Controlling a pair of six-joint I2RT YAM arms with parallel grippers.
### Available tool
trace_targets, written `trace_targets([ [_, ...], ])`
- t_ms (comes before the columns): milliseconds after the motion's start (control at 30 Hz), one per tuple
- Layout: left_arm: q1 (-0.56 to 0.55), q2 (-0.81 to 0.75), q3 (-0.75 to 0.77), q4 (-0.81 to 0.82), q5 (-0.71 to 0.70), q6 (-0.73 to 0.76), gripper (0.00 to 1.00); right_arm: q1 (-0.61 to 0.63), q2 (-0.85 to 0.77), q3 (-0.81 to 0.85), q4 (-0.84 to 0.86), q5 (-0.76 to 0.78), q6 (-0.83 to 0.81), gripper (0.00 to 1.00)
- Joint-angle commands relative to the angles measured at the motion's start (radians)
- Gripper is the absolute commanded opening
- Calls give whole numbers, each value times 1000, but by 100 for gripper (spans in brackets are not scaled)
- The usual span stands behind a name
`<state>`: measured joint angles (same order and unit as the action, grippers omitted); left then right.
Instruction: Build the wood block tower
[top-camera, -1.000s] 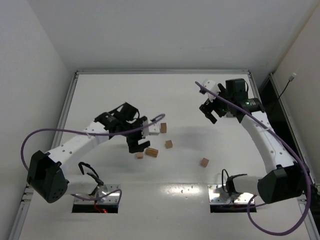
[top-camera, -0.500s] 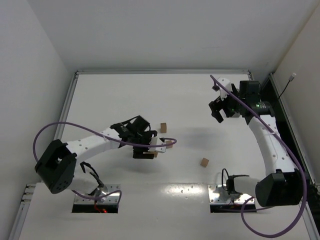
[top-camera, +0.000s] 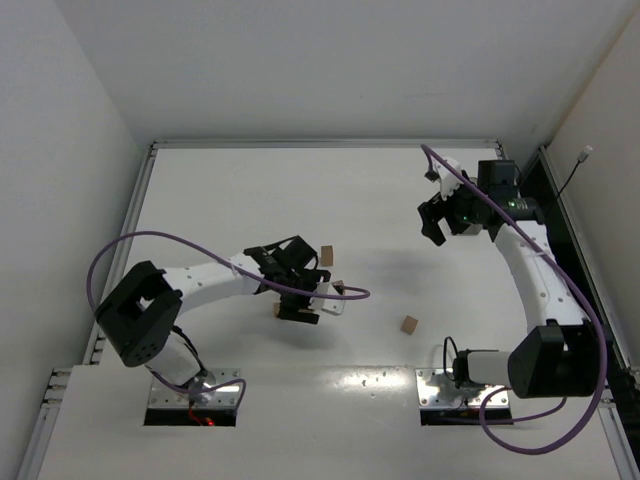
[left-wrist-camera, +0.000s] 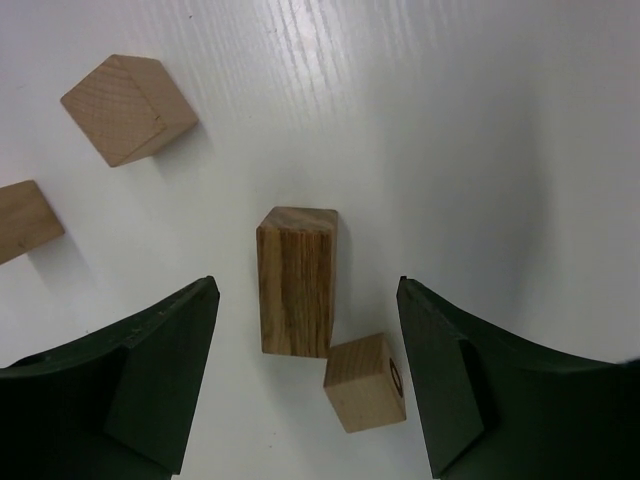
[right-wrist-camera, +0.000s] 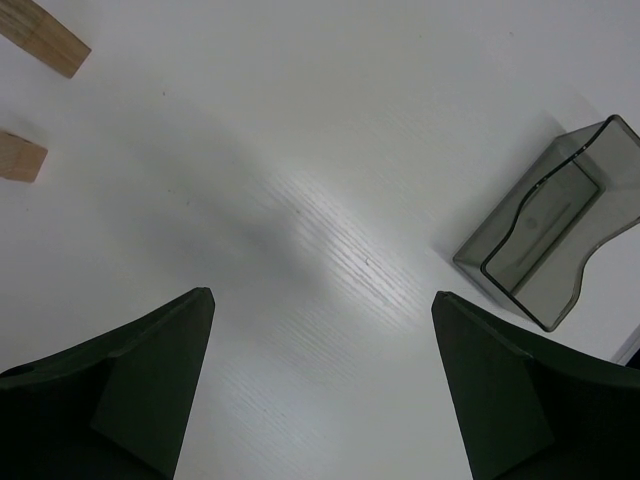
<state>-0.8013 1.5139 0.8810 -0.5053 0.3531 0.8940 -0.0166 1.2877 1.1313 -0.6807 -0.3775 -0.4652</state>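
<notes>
Your left gripper (left-wrist-camera: 305, 300) has swung in over the blocks (left-wrist-camera: 128, 108); its jaws, narrowing yet apart, straddle the longer block (left-wrist-camera: 297, 280), a cube (left-wrist-camera: 365, 382) touching its end. Farther off, your right gripper (right-wrist-camera: 320, 300) hangs wide and empty, so stacking looks unstarted

Scattered light-brown wood blocks (left-wrist-camera: 128, 108), longer block (left-wrist-camera: 297, 280) lying flat, small cube (left-wrist-camera: 365, 382) beside its end.

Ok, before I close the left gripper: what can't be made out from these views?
- Top view: the left gripper hides whatever lies under it, so no count there.
- Left wrist view: one wood block is cut by the left edge; the dark mark on the small cube is too small to read.
- Right wrist view: two blocks are cut by the top-left edges.
</notes>
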Motion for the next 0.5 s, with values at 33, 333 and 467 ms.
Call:
trace_targets([
  [33, -19, 35, 39, 33, 61, 31, 67, -5, 25, 19, 18, -35, 14, 88],
  [333, -19, 156, 82, 2, 50, 31, 39, -5, 68, 50, 7, -54, 5, 88],
  [467, -7, 157, 93, 13, 50, -10, 11, 4, 78, 73, -11, -54, -4, 82],
])
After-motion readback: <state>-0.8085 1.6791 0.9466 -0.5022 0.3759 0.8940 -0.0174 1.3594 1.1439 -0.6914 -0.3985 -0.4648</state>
